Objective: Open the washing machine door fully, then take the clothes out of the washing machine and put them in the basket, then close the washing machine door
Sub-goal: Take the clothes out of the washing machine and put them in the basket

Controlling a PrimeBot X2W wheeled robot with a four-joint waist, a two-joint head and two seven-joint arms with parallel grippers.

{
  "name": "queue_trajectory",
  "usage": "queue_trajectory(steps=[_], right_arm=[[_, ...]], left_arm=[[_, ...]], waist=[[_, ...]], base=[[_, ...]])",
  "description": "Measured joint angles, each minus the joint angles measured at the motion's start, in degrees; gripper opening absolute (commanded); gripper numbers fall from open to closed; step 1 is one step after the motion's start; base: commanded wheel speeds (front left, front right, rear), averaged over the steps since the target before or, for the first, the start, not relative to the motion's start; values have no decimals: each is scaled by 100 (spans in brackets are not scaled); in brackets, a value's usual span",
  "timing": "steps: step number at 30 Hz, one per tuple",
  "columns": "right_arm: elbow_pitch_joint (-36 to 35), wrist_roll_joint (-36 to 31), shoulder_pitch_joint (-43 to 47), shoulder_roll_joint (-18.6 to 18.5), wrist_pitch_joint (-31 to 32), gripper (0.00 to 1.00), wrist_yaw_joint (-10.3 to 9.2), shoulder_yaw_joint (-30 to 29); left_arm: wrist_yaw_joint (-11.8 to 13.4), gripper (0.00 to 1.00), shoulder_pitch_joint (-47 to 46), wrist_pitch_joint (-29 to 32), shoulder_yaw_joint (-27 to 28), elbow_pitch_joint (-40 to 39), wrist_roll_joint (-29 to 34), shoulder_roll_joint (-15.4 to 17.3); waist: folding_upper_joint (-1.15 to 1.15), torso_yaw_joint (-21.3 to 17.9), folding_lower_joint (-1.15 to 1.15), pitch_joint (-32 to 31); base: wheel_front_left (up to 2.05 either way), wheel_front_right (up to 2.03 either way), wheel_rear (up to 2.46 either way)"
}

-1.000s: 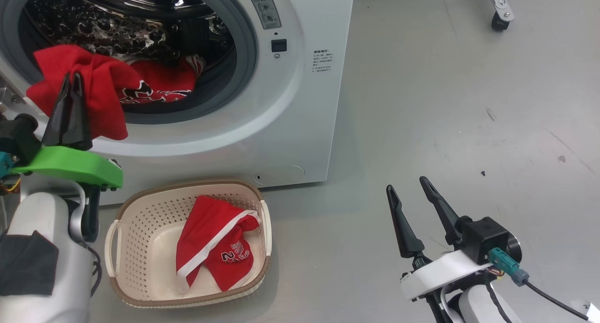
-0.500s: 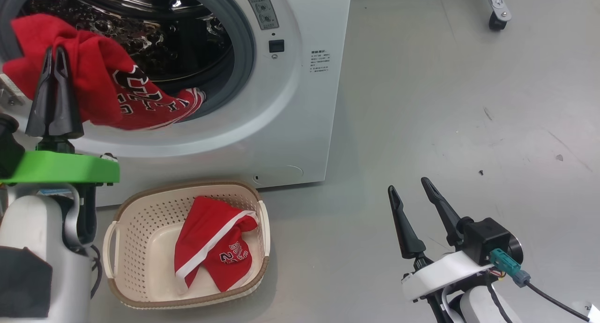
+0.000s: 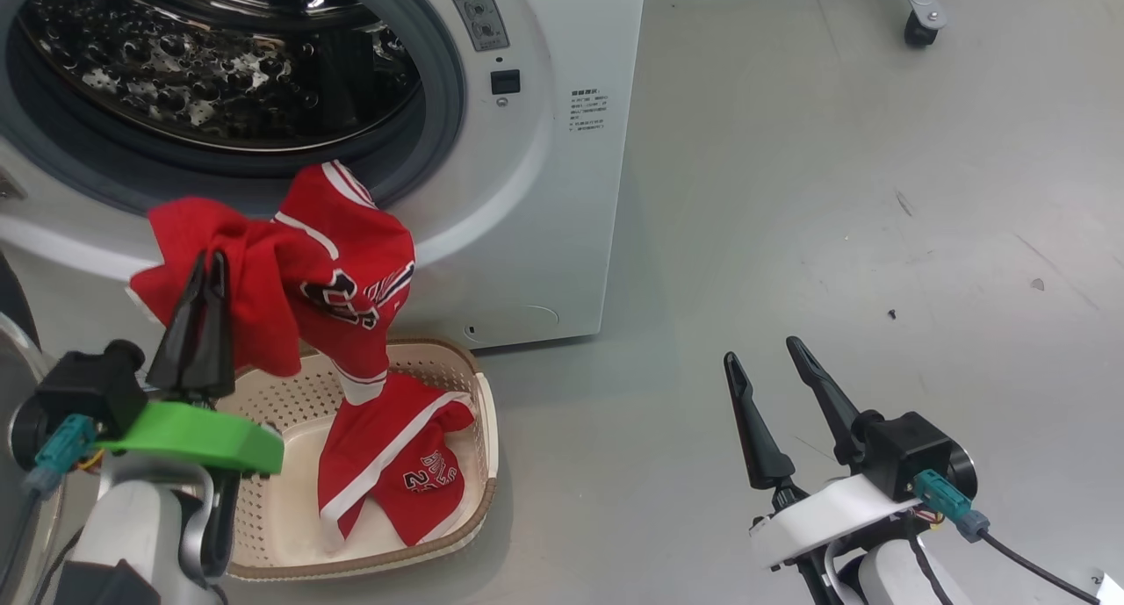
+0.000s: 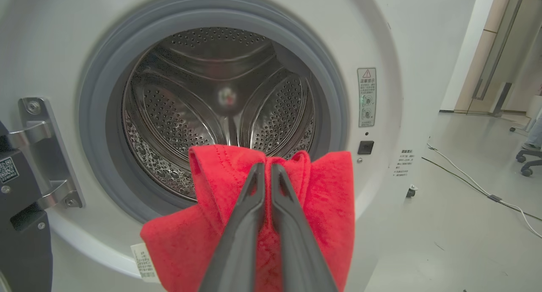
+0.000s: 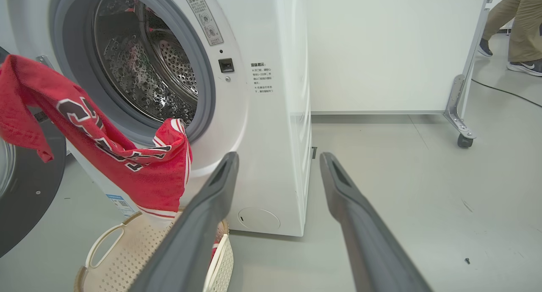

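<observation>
Up close the bright red cloth jersey [image 3: 342, 271] looks soft and matt, kinda towelly, with flat white trim. The perforated steel drum [image 3: 211, 69] is mirror-shiny, and the grey rubber seal [image 4: 97, 126] around it is dull. The boxy white washing machine [image 3: 562, 236] has a smooth, slightly glossy shell. The small cream plastic basket [image 3: 285, 500] is matt, with a brown woven-look rim. My right end effector [image 3: 761, 349] has matt dark plastic-looking fingers [image 3: 753, 429]. The grey floor [image 3: 834, 192] is smooth but scuffed.
</observation>
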Motion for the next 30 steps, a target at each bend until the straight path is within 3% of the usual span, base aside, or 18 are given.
queue_trajectory(steps=[21,30], right_arm=[[-226,4,-88,2,0,100,-10,78],[-342,63,-279,2,0,100,-18,175]], left_arm=[[0,0,185,414,-151,625,49,156],[0,0,-276,575,-355,651,168,275]], waist=[[0,-371,0,650],[0,-535,0,1105]], base=[[0,0,0],[0,0,0]])
